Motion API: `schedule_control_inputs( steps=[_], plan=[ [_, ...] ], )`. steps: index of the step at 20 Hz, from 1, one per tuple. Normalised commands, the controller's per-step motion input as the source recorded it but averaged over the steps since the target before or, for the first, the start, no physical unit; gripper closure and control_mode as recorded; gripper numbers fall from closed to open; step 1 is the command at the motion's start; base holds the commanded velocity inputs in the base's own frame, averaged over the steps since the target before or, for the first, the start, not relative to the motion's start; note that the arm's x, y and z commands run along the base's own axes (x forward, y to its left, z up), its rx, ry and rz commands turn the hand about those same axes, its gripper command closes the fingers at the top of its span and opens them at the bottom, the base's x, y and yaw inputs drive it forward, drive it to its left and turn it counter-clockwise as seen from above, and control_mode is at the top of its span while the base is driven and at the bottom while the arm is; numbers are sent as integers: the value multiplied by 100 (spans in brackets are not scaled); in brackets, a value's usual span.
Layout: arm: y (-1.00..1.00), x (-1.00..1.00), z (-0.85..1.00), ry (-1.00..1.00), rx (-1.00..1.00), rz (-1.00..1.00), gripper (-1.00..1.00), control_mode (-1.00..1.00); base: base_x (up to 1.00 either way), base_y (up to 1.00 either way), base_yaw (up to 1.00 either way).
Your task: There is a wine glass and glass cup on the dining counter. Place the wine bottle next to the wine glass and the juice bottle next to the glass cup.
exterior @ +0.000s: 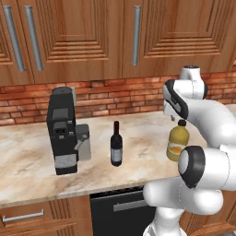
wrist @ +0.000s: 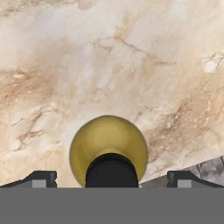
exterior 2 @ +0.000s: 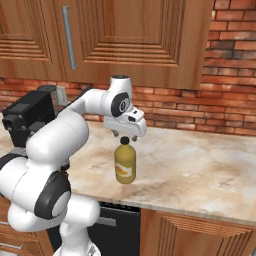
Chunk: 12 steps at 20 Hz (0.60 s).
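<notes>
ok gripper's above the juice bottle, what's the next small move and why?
Probably lower straight down, then close. The gripper hangs open just above the juice bottle, whose dark cap sits centred between the fingertips in the hand view. Nothing is gripped yet; the wine bottle stands apart to the side.

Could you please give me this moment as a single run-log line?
phase: approach | gripper: jaws open, above juice bottle cap | juice bottle: upright on counter, not held | wine bottle: upright, untouched
</notes>
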Motion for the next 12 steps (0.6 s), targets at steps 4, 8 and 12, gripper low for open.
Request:
schedule_control_inputs(
  steps=[4, 8, 12],
  plan=[
    [0, 0, -2, 0, 0, 0, -100, -100, 0, 0, 0],
    [0, -1, -5, 0, 0, 0, -100, -100, 0, 0, 0],
    [-1, -5, -11, 0, 0, 0, -100, -100, 0, 0, 0]
  ],
)
